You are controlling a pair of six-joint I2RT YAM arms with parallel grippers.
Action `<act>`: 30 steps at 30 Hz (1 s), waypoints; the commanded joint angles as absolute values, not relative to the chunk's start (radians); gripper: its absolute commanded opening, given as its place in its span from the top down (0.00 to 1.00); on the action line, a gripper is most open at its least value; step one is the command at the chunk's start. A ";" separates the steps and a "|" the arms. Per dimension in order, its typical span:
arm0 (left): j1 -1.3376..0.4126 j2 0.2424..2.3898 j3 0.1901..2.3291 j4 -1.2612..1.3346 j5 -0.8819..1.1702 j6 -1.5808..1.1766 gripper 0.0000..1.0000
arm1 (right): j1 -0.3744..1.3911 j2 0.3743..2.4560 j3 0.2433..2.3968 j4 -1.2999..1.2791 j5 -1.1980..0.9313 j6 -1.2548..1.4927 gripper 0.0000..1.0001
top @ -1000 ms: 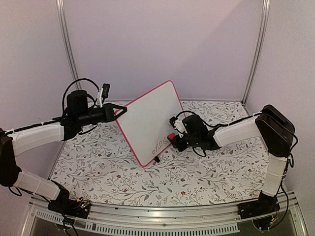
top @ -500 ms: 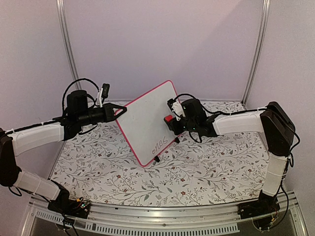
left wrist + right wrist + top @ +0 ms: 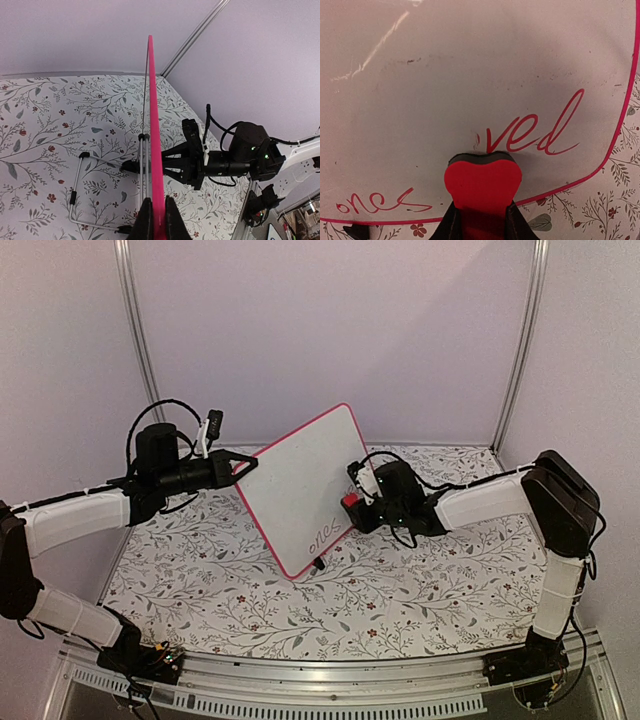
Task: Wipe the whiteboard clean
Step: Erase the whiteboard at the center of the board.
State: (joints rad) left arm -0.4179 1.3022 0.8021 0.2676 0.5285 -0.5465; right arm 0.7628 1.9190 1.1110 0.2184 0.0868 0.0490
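Top external: whiteboard (image 3: 305, 490) stands tilted mid-desk (image 3: 400, 590), one hand on each side.

Left hand (image 3: 243, 466) is clamped on the whiteboard's pink frame at 9 o'clock; the left wrist view shows both fingers pinching that thin edge. Right hand (image 3: 352, 502) is closed on a red eraser (image 3: 348, 502) at the whiteboard's 4 o'clock. In the right wrist view the eraser's dark felt edge meets the white face just under the red letters "ved" (image 3: 535, 132). The word "ones" (image 3: 380, 202) sits at 5 o'clock.
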 commanded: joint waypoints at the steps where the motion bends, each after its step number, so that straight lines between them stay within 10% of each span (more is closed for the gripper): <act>1: -0.450 1.281 0.798 0.321 0.687 -0.588 1.00 | 0.756 1.924 1.060 0.226 0.067 0.072 0.77; 30: -0.451 1.282 0.799 0.321 0.687 -0.587 1.00 | 0.704 1.937 1.255 0.166 0.051 0.043 0.76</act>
State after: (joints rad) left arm -0.4179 1.3022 0.8021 0.2680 0.5301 -0.5457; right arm 0.7128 1.9198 1.2144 0.1497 0.0685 0.0540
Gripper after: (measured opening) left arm 0.022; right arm 0.239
